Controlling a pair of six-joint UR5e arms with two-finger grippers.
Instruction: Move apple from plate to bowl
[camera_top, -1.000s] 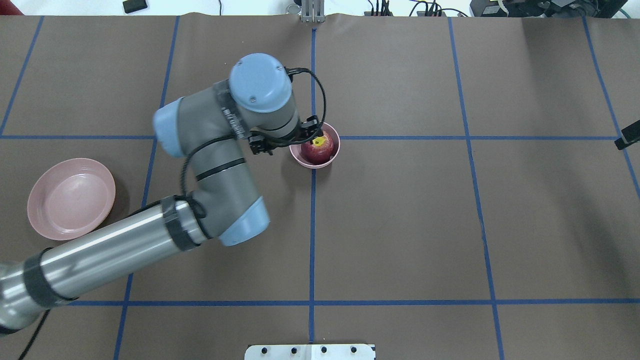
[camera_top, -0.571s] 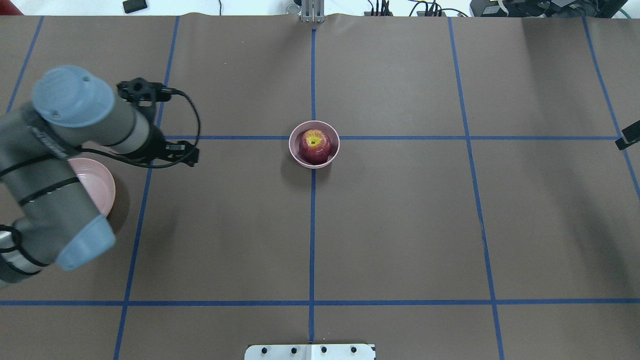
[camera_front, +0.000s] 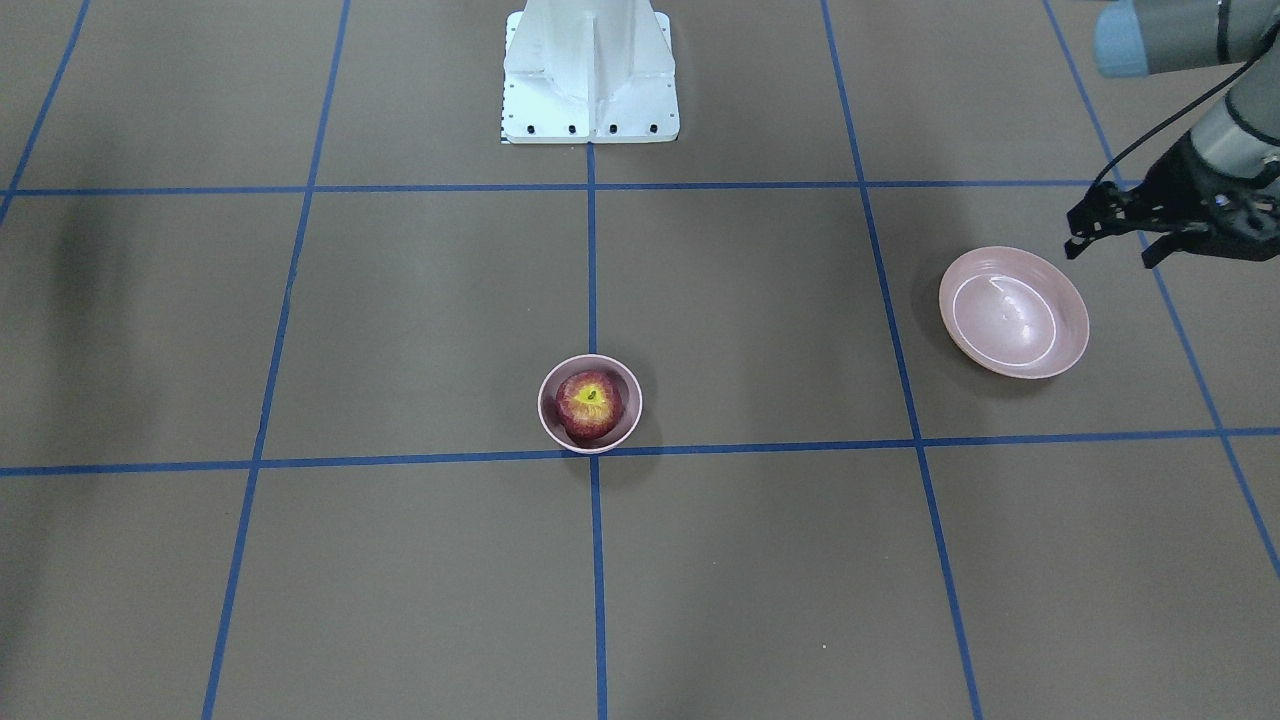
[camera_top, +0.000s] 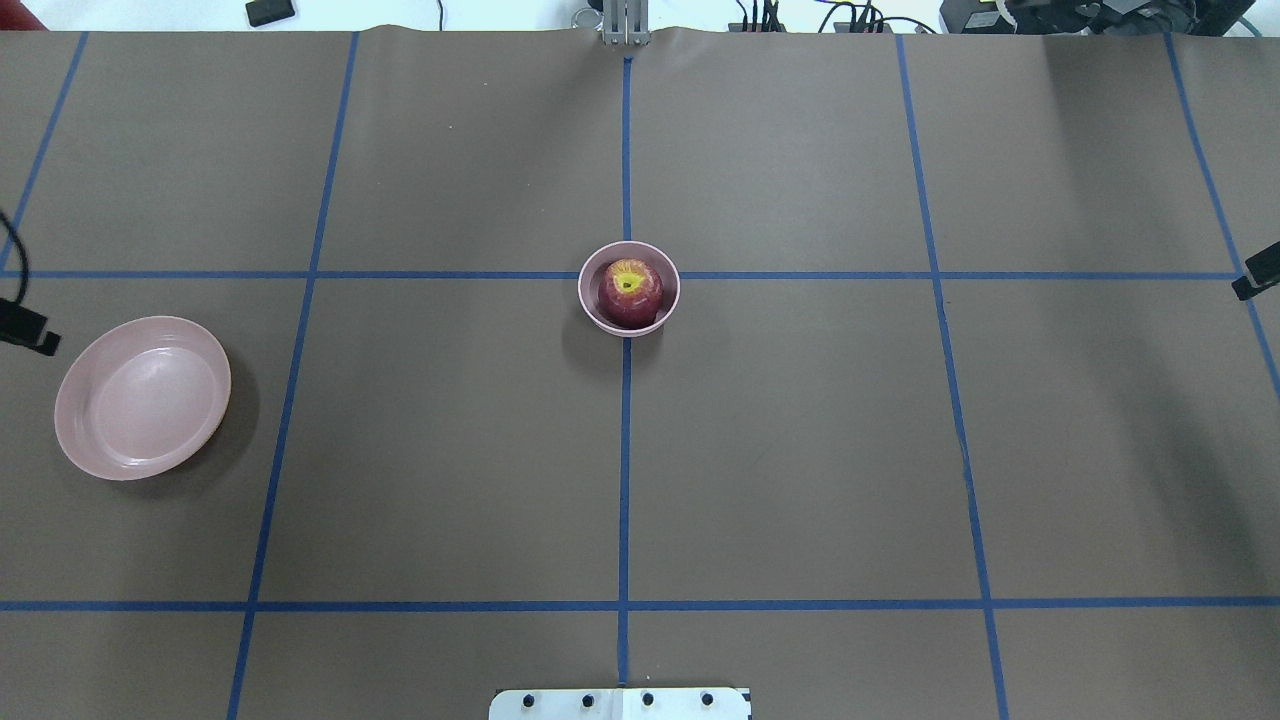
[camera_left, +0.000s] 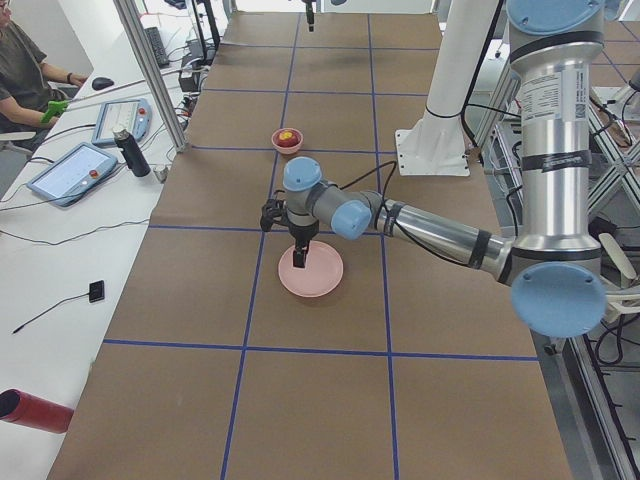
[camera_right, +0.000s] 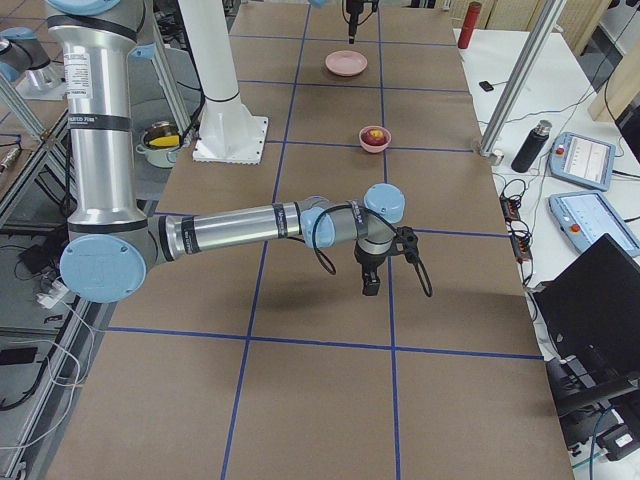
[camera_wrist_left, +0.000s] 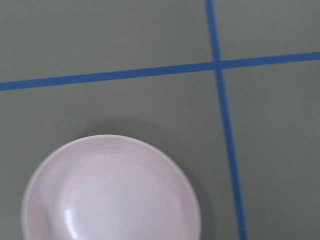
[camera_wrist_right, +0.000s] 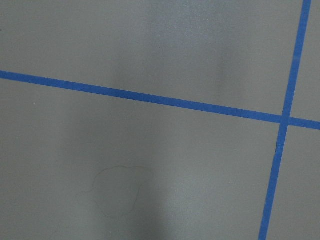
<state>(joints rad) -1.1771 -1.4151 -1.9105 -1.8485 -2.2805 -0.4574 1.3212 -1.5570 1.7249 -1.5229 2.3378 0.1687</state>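
The dark-red apple (camera_top: 630, 291) with its yellow stem patch sits inside the small deep pink bowl (camera_top: 590, 310) at the table's middle; it also shows in the front view (camera_front: 589, 402). The wide pink plate (camera_top: 142, 397) lies bare at the far left, and shows in the front view (camera_front: 1013, 312) and the left wrist view (camera_wrist_left: 110, 190). My left gripper (camera_front: 1110, 250) hangs above the table just beside the plate, jaws apart and empty. Of my right gripper (camera_right: 370, 282) only a sliver shows at the overhead right edge; it is empty, but I cannot tell whether it is open or closed.
The white robot base (camera_front: 590, 75) stands at the table's near-robot edge. Blue tape lines cross the brown cover. A side bench with tablets and a dark bottle (camera_left: 132, 153) runs along the far edge, with an operator (camera_left: 25, 70) seated there.
My left arm has drawn back from the bowl to the left, past the plate and almost out of the overhead view. The apple stays in the bowl.
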